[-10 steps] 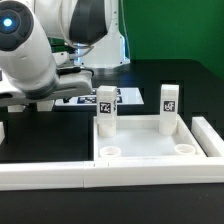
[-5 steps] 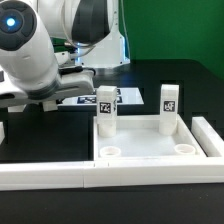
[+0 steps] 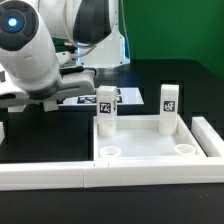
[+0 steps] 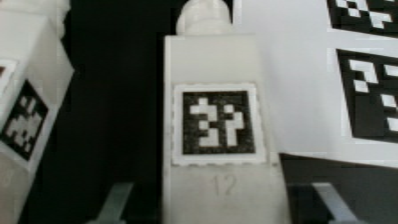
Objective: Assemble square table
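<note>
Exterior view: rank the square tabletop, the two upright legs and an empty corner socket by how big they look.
1. Square tabletop, clearly largest.
2. The two upright legs, one on the exterior view's left, one on its right: alike, so unranked.
3. Empty corner socket, smallest.

two legs (image 3: 107,108) upright on tabletop (image 3: 145,141)

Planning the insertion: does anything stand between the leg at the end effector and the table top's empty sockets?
The left upright leg does, towards the right socket. The end effector grips the leg; the two near sockets of the table top are empty.
</note>
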Motion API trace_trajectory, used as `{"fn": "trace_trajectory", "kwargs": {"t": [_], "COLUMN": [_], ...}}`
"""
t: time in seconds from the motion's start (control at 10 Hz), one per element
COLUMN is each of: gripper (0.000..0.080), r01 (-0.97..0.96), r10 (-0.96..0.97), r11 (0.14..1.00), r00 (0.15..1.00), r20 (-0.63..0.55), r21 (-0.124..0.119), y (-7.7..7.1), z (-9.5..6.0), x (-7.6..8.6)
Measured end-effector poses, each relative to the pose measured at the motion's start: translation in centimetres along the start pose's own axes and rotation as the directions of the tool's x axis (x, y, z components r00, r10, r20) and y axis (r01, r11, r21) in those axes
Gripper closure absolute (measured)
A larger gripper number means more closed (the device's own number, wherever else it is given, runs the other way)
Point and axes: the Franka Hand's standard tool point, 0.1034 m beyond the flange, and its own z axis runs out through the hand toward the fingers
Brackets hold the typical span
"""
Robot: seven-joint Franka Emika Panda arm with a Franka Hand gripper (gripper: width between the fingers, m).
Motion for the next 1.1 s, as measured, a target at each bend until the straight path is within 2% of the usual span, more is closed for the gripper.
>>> {"fn": "trace_trajectory", "kwargs": {"t": [0.1,0.2,0.4,0.5,0.6,0.7,0.8,1.1], "gripper": [0.051,0.0509,0.0509,0.0509,0.0509,0.0509,0.0509,0.0509], "r01": [0.019,0.043,0.095,0.108,0.109,0.112,0.111,0.116], "r10": [-0.019,-0.043,-0.095,-0.108,-0.11,-0.113,-0.111,-0.117], "r11": [1.0,0.999,0.995,0.994,0.994,0.994,0.994,0.993], "r00": [1.0,0.999,0.995,0.992,0.991,0.991,0.99,0.989], "r20": [0.002,-0.011,-0.041,-0.071,-0.073,-0.075,-0.085,-0.096], "r21": [0.0,-0.003,-0.012,-0.003,-0.005,-0.009,-0.012,-0.017], "y": [0.0,0.2,0.0,-0.2,-0.7,-1.2,-1.2,-1.2], "z": [-0.5,-2.4,-7.2,-9.1,-11.0,-12.2,-12.7,-12.6], "x": [-0.1,-0.2,-1.2,-2.0,-3.2,-3.7,-3.6,-3.2]}}
